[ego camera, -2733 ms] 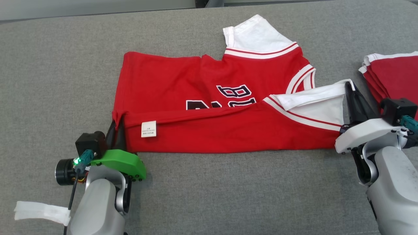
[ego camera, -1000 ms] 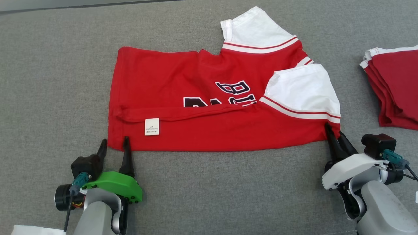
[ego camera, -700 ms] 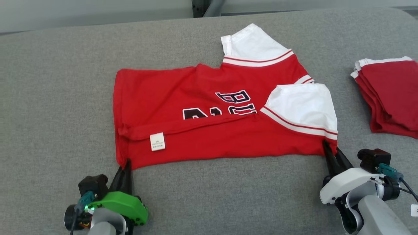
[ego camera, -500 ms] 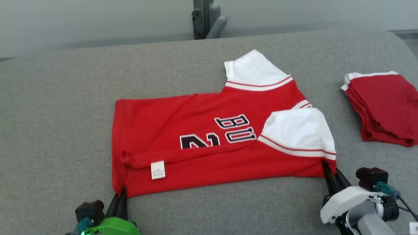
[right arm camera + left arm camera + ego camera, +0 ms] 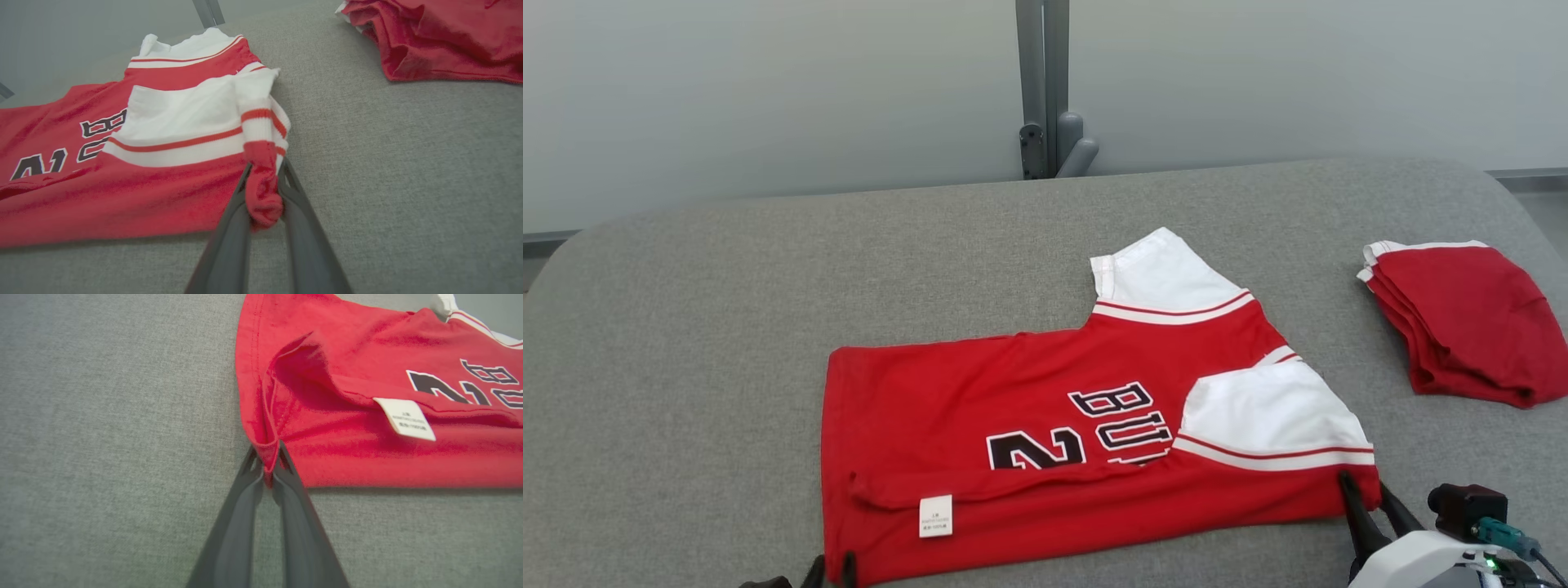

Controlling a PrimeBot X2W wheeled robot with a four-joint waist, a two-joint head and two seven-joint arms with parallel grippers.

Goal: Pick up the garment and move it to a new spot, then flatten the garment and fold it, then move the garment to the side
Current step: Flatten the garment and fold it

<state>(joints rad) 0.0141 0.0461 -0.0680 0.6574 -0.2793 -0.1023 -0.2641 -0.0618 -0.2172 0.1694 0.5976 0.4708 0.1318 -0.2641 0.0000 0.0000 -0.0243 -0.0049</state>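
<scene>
The red garment (image 5: 1029,408), a jersey with white sleeves and black lettering, lies partly folded on the grey padded table (image 5: 727,327), its near long edge turned over so a white label (image 5: 935,516) shows. My left gripper (image 5: 832,565) is opening around the garment's near left hem corner (image 5: 267,451) at the bottom edge of the head view. My right gripper (image 5: 1368,498) is opening around the near right corner, where red cloth bunches between the fingers (image 5: 263,204) below the folded-in white sleeve (image 5: 188,110).
A pile of folded red garments (image 5: 1462,322) sits at the table's right side, near my right arm (image 5: 441,36). A grey post (image 5: 1045,90) stands against the wall behind the table. Bare grey padding stretches to the left and far side.
The camera has tilted up, so the wall and post have come into view. Both grippers have drawn the garment toward the table's near edge and are now opening around its corners.
</scene>
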